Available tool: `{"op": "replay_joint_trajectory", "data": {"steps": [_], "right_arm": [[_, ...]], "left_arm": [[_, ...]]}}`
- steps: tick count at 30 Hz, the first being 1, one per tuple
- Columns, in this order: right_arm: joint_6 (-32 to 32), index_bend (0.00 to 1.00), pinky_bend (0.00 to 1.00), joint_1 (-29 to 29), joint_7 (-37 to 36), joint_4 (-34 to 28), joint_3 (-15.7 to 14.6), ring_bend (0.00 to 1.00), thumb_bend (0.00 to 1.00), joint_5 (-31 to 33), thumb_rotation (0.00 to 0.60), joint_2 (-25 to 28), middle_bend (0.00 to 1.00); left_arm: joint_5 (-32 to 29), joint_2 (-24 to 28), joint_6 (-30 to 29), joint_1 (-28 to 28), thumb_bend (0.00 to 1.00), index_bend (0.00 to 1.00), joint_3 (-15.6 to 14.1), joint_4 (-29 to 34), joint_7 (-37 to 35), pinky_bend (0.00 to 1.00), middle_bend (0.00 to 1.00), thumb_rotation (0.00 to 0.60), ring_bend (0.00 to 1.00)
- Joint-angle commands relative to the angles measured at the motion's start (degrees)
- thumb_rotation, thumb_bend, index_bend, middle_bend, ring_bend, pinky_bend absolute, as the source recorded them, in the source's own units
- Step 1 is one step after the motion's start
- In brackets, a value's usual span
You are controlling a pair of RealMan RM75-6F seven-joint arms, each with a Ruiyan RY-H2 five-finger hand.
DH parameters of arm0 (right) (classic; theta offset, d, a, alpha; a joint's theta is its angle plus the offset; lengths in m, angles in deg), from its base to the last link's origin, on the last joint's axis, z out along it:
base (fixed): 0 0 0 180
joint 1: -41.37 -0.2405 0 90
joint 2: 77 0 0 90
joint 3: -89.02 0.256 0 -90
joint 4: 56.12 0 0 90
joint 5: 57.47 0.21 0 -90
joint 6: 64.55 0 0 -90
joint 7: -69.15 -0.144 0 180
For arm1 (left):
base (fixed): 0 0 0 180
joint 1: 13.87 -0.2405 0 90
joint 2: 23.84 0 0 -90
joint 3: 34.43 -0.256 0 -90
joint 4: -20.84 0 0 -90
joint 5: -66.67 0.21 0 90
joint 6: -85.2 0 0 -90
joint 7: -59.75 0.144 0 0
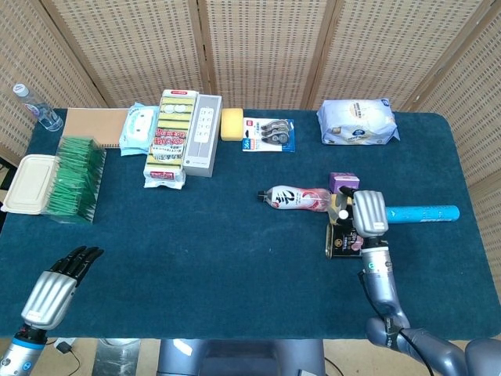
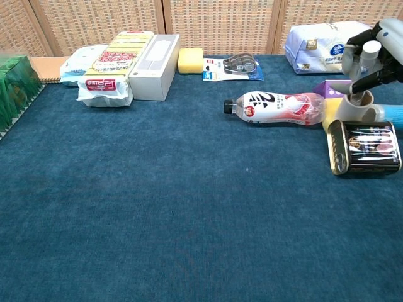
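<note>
My right hand hangs over the right side of the blue table, fingers apart and curved down, gripping a slim white-capped tube; in the chest view it shows at the top right edge. Directly beneath it lies a black can. Just left is a pink-labelled bottle on its side. A pale cylinder and a yellow piece sit under the fingertips. My left hand hovers off the table's near left corner, fingers straight and holding nothing.
A purple box and a blue tube flank the right hand. Along the back are a wipes pack, tape pack, yellow sponge, white box and sponge pack. A green pack and container lie left.
</note>
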Motion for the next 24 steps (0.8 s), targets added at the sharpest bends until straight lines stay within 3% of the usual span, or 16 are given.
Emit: {"op": "replay_joint_trajectory", "data": {"steps": [1,24], "right_arm": [[0.12,0.67,0.85,-0.02,-0.03,-0.72,0.0,0.89,0.29,-0.12,0.6,0.15,0.8],[0.65,0.73,0.91,-0.74,-0.67,-1.39,0.75,0.95,0.31,-0.32,0.6,0.21,0.86]], "left_arm": [[0.06,0.01,-0.03,0.01,0.18,0.1,-0.01,0.03,0.03,0.33,0.18,0.6,0.15],[-1.96,-3.38,2.48,0.69,0.18,0.1,0.77,-3.8,1.49,0.33,0.18,0.6,0.15]]}}
